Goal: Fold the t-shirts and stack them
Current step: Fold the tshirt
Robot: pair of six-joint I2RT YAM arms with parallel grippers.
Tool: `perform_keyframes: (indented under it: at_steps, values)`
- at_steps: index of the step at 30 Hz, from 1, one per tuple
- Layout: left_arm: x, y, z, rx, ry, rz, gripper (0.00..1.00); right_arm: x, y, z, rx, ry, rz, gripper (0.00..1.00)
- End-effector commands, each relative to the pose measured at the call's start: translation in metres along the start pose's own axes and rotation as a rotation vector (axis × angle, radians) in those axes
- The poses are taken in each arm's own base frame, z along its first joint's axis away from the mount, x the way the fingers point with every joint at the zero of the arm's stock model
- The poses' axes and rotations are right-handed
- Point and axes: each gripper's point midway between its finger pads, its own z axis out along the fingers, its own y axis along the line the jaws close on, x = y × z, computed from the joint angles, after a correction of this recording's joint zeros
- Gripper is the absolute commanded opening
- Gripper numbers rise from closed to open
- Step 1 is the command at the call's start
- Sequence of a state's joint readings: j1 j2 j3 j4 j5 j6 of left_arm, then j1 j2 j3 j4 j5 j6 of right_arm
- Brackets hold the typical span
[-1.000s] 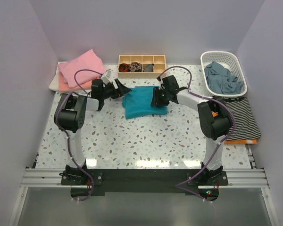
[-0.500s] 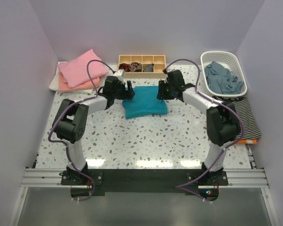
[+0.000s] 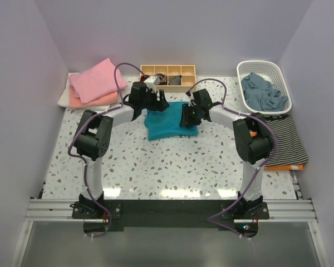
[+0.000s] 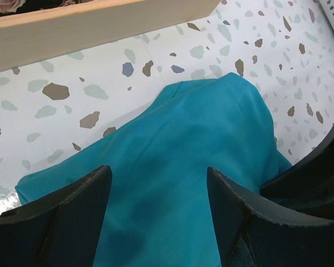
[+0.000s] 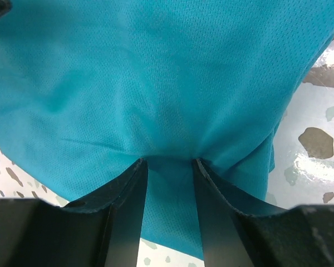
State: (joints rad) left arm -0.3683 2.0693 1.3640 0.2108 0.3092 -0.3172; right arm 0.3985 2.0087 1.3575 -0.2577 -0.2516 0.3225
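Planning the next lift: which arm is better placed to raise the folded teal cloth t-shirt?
Right, probably: the right pincer rests part open on the folded teal cloth t-shirt, cloth lying unpinched between its fingers; the left pincer hangs open above it, holding nothing.

teal t-shirt [image 3: 170, 123]; pink folded t-shirt [image 3: 97, 79]; white table [image 3: 172, 167], brown-grey speckles; white basket [image 3: 260, 63]; black-white striped cloth [image 3: 286, 139].

The top camera looks steeply down from behind the near edge over the speckled terrazzo tabletop [image 3: 172, 161]. Both wrist cameras sit close over the folded teal-blue cloth t-shirt [image 3: 170, 125], shared by all three views; the left seems to face the pale wooden tray [image 4: 100, 25].
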Motion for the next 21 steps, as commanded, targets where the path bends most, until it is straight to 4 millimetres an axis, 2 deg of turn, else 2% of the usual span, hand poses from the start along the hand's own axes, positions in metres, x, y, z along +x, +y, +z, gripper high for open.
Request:
perform_keyframes:
  at_steps: [1, 3, 7, 10, 14, 15, 17, 18, 21]
  values:
    - [0.004, 0.006, 0.007, -0.019, 0.031, 0.049, 0.74, -0.016, -0.001, -0.007, 0.040, -0.026, -0.005, 0.42]
    - [0.016, 0.019, 0.007, -0.071, 0.066, 0.054, 0.74, -0.008, -0.008, -0.008, 0.079, -0.003, 0.004, 0.42]
    - [0.034, 0.039, 0.007, -0.158, 0.113, 0.067, 0.74, -0.006, -0.016, -0.012, 0.124, 0.000, 0.018, 0.42]
    - [0.035, 0.051, 0.003, -0.216, 0.114, 0.101, 0.74, -0.006, -0.017, -0.015, 0.135, -0.008, 0.011, 0.42]
    - [0.018, 0.062, -0.004, -0.288, 0.079, 0.158, 0.75, -0.012, -0.021, -0.026, 0.173, -0.044, 0.005, 0.42]
    - [0.006, 0.063, -0.008, -0.310, 0.055, 0.171, 0.76, -0.015, -0.022, -0.030, 0.186, -0.060, 0.005, 0.42]
    - [-0.005, 0.063, -0.013, -0.321, 0.030, 0.174, 0.77, -0.019, -0.025, -0.036, 0.203, -0.100, 0.002, 0.43]
    - [-0.017, 0.058, -0.019, -0.317, 0.000, 0.178, 0.78, -0.029, -0.022, -0.048, 0.205, -0.143, 0.001, 0.43]
    - [-0.039, 0.050, -0.036, -0.328, -0.059, 0.177, 0.81, -0.042, -0.027, -0.066, 0.244, -0.217, 0.005, 0.47]
